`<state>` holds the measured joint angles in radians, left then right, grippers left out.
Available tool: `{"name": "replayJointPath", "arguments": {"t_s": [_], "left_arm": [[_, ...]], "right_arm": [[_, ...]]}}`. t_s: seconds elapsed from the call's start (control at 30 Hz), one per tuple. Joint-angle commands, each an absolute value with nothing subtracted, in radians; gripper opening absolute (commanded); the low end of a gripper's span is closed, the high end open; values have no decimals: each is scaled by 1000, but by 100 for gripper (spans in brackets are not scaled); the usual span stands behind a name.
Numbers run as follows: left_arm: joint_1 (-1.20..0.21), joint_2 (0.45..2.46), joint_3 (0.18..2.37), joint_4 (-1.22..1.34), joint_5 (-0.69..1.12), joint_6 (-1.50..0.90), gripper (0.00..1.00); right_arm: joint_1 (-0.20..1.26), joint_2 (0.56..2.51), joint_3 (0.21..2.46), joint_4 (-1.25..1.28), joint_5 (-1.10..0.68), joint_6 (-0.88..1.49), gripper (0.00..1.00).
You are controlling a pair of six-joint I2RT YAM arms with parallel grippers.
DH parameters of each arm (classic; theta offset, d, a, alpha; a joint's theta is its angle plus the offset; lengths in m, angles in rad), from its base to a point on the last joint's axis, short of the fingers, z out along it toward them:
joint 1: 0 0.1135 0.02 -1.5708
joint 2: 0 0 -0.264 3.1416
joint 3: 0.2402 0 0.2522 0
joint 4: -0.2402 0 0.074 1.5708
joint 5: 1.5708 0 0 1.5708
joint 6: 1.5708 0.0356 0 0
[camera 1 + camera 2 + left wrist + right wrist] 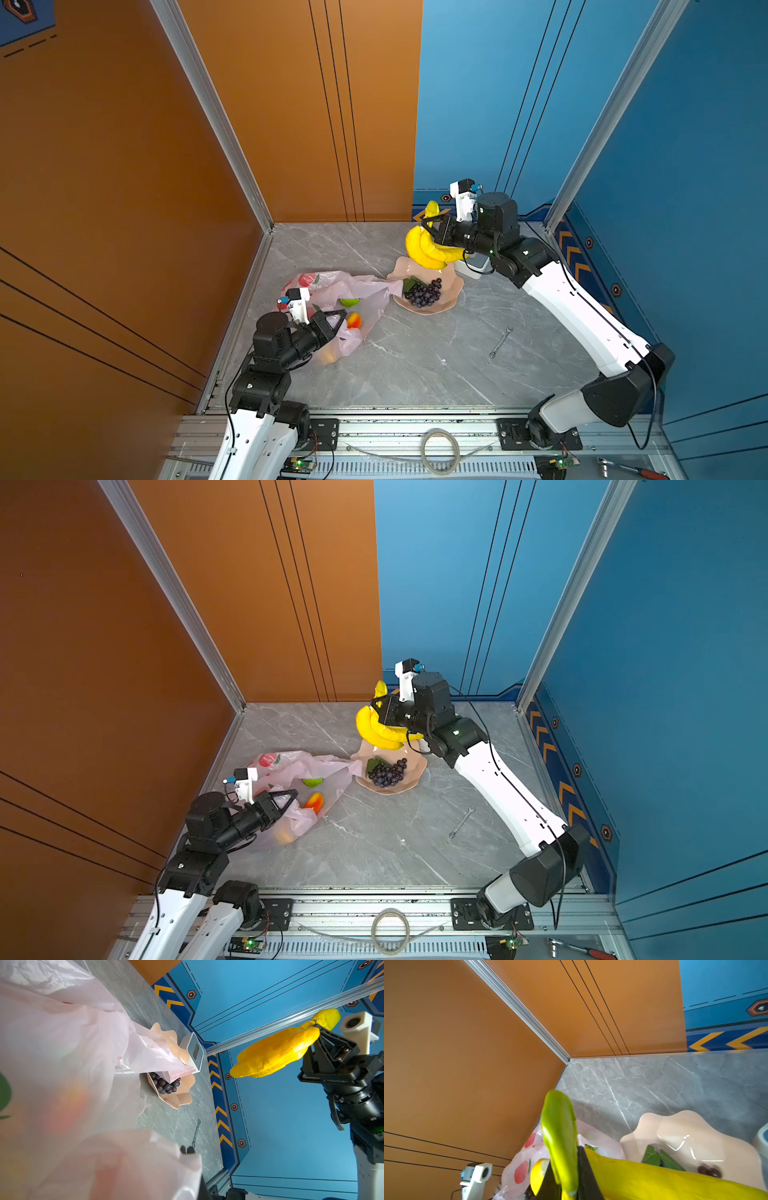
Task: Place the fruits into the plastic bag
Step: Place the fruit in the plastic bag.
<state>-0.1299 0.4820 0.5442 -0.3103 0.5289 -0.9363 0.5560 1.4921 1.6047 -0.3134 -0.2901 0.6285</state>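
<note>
Hanging in the air just above the far rim of the beige wavy-edged plastic plate point(449, 301), the bunch of glossy yellow toy bananas point(424, 251) is being held by the right jaws. These jaws are gripping the bunch's green-yellow stem point(560, 1138), which is showing between the two black fingers in the right wrist view, with only the stem's width between them. The dark purple toy grape bunch point(424, 293) with its green leaf is lying inside the plate, under the bananas but not touching them.

The thin translucent pale-pink plastic bag point(374, 291) with red peach prints is lying on the grey marble-patterned surface point(415, 365) beside the plate, on the side toward the orange wall. One of its corners is touching the plate's rim. The left jaws are standing fully closed at the mouth of the bag, pinching a fold of the film. A small green round fruit point(349, 301) and a red-yellow toy mango point(354, 320) are resting in the bag's mouth. Another orange shape is glowing through the film, too blurred to name.

A white-grey box point(471, 270) is standing just behind the plate, partly hidden by the right arm. A small metal spanner point(500, 341) is lying well apart from the plate, toward the robot's bases.
</note>
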Motion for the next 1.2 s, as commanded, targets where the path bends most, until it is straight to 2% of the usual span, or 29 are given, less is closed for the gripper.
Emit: {"name": "replayJointPath", "arguments": {"t_s": [0.0, 0.27, 0.57, 0.8, 1.17], "left_arm": [[-119, 469, 529, -308, 548, -940, 0], [-121, 464, 534, -307, 555, -949, 0], [-121, 456, 538, -309, 558, -962, 0], [-121, 481, 550, -263, 568, -991, 0], [-120, 495, 599, -262, 566, -997, 0]], "right_arm": [[552, 1443, 1526, -112, -381, 803, 12], [577, 1426, 1342, 286, -482, 1096, 12], [659, 1538, 1262, 695, -523, 1338, 12], [753, 1613, 1246, 816, -538, 1382, 12], [814, 1767, 1202, 1048, -560, 1473, 12]]}}
